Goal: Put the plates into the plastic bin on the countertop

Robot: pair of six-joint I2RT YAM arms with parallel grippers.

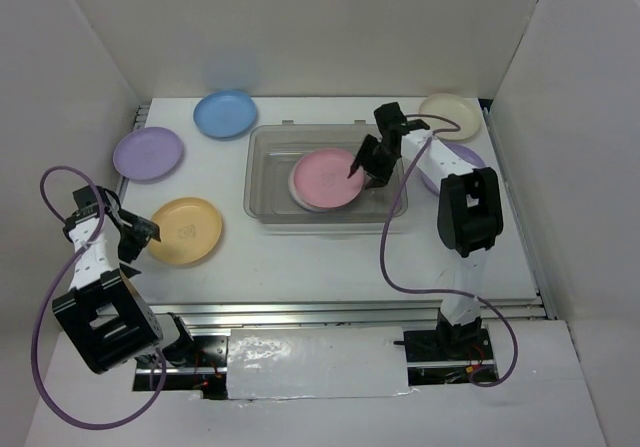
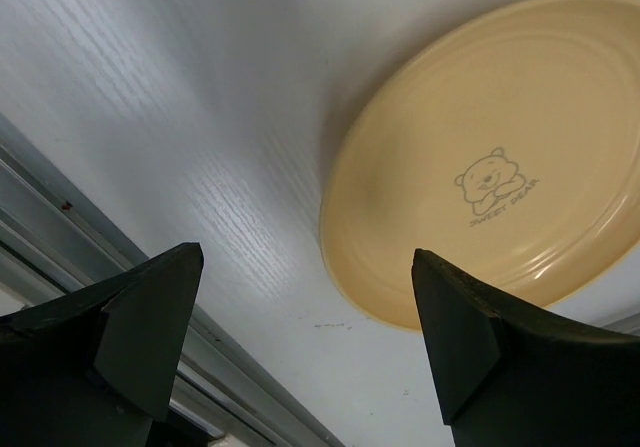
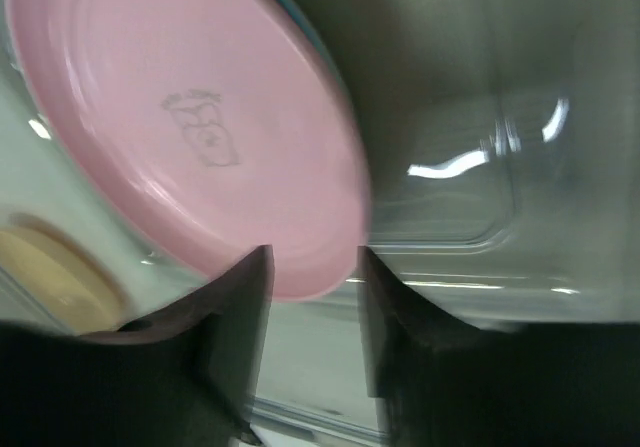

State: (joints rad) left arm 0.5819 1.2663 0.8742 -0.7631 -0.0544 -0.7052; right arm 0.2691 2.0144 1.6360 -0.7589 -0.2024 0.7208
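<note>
right fingers [image 3: 225,347] slightly parted by pink plate [image 3: 200,127], left fingers [image 2: 140,317] spread — only wrist view clearly shows bear [image 2: 490,182] on yellow plate [image 2: 560,87].

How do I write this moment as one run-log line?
left pincer: open, near yellow plate | right pincer: open over pink plate in bin | outside bin: blue plate, lavender plate, cream plate
</note>
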